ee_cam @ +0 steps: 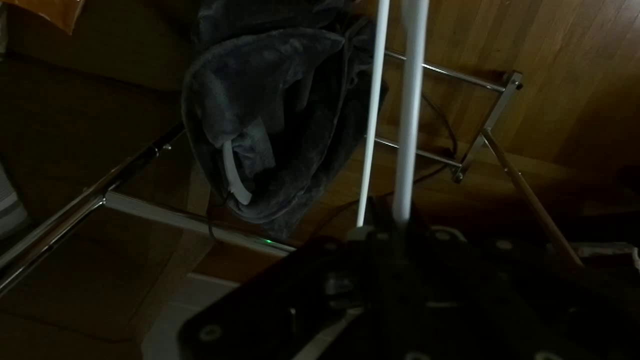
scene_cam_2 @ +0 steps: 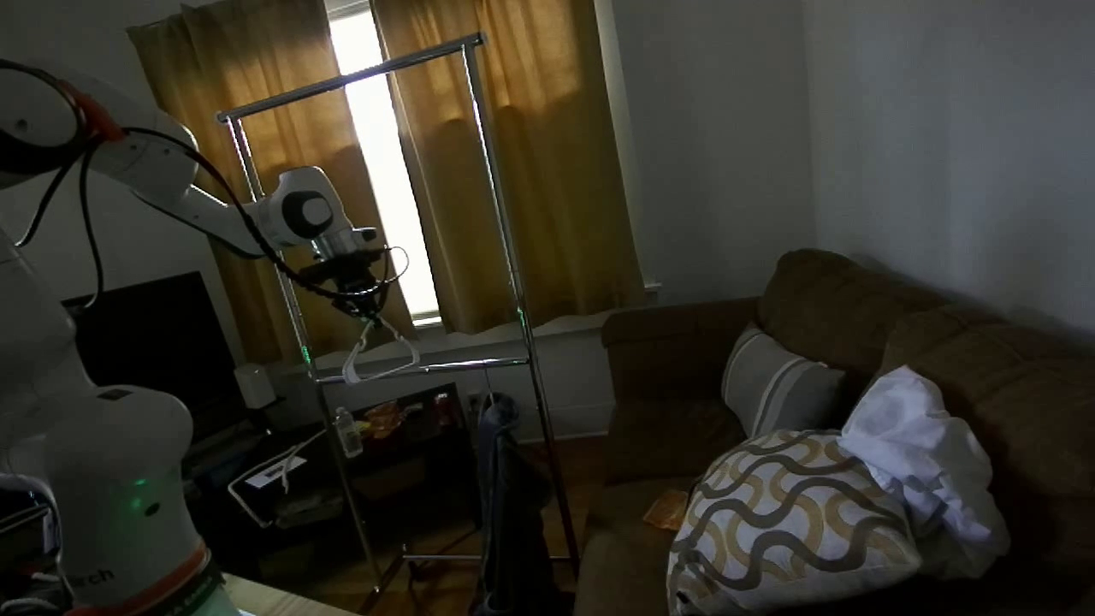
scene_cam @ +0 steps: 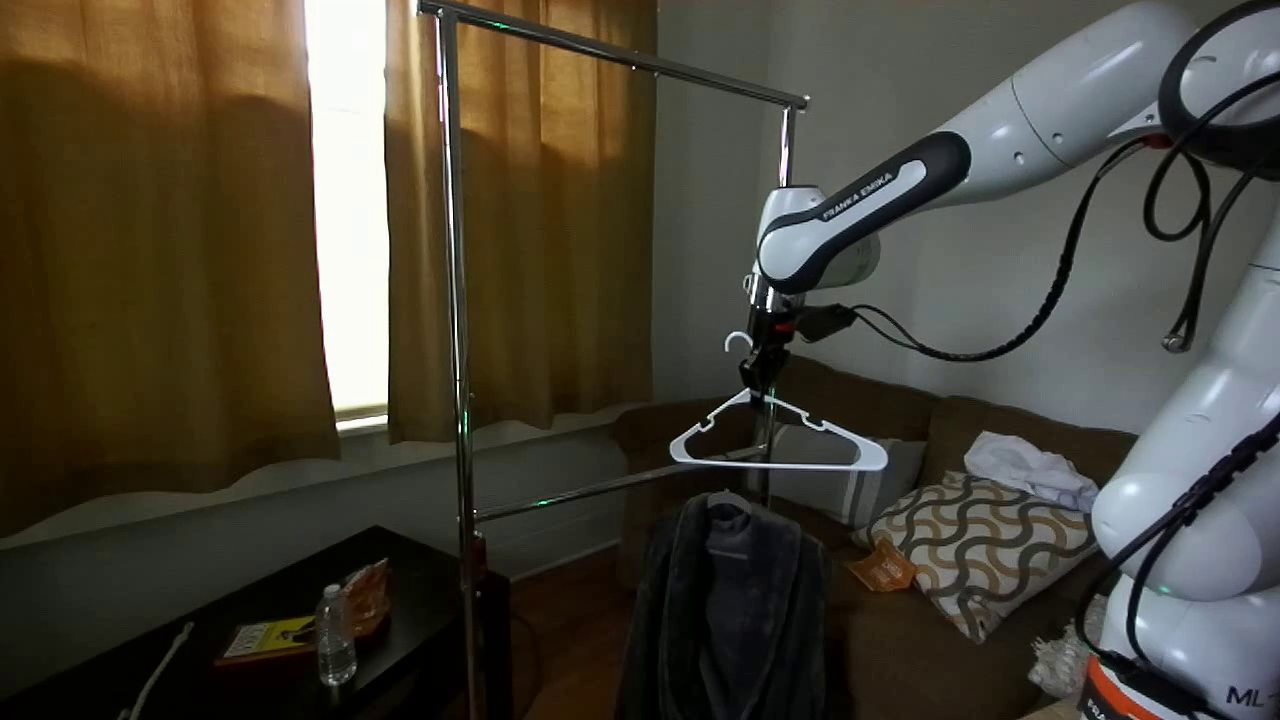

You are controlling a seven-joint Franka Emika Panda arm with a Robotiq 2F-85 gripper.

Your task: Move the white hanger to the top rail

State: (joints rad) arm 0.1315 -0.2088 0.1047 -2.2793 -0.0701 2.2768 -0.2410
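Fingers (scene_cam: 767, 368) pinching white hanger (scene_cam: 780, 465), gap seemingly narrow

Long amber-gold fabric curtains (scene_cam: 540, 220) catch my eye, browner where shadow falls. I see a thin, plain white triangular plastic hanger (scene_cam: 775, 465), a straight, shiny silver metal top rail (scene_cam: 620, 55) and a black jointed gripper (scene_cam: 757, 393). A plush charcoal-grey jacket (scene_cam: 695, 590) and a broad brown upholstered sofa (scene_cam_2: 855, 295) look dark. A grey fabric cushion (scene_cam_2: 774, 385) carries white stripes, and a plump off-white fabric pillow (scene_cam_2: 787, 522) wears wavy bands of grey and mustard.
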